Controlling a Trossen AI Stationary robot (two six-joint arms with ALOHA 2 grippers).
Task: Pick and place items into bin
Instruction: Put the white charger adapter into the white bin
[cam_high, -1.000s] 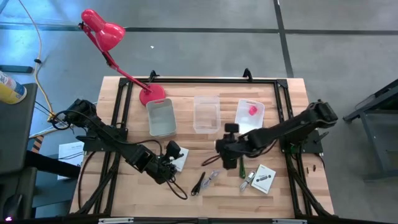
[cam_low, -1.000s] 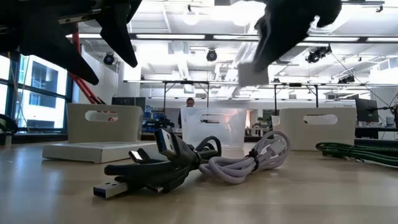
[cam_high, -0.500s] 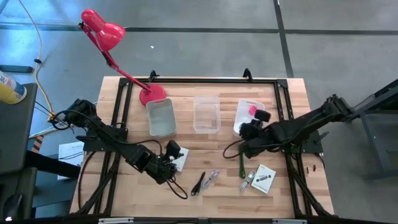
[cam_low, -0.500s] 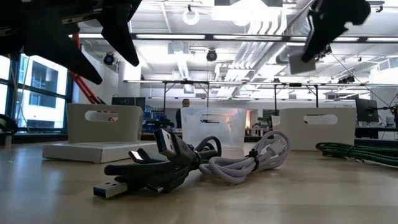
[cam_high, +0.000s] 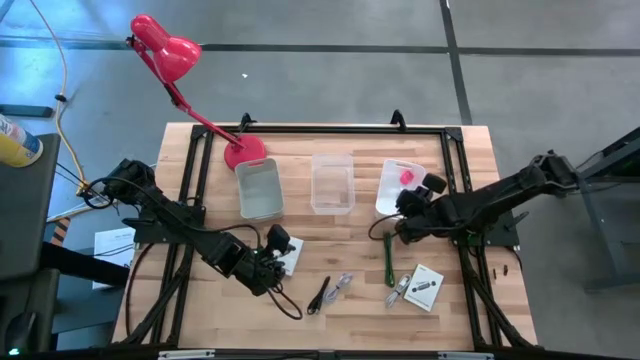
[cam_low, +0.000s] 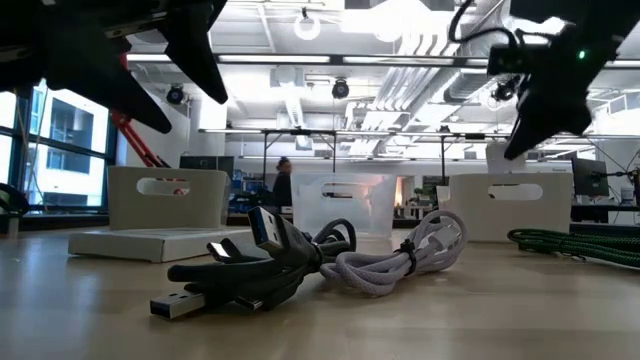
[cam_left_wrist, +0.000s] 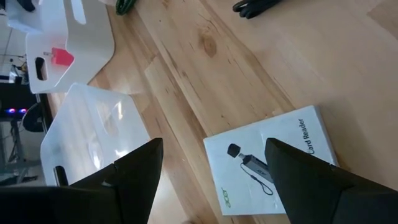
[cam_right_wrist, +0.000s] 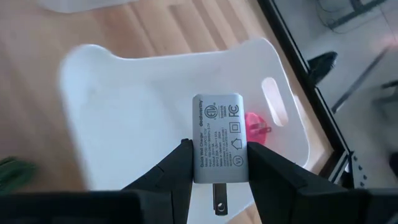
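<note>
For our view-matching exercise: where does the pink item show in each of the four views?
High: pink item in the right white bin.
Low: not visible.
Left wrist: in that bin, by its handle slot.
Right wrist: in that bin, behind the gripped charger.
Shared landmark: the bin.

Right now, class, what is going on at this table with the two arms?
The right gripper holds a white plug adapter between its fingers, over the white bin on the right, where a pink item already lies. The left gripper waits open above a white card-reader box. Cables and a green cable are on the table, unpicked.
</note>
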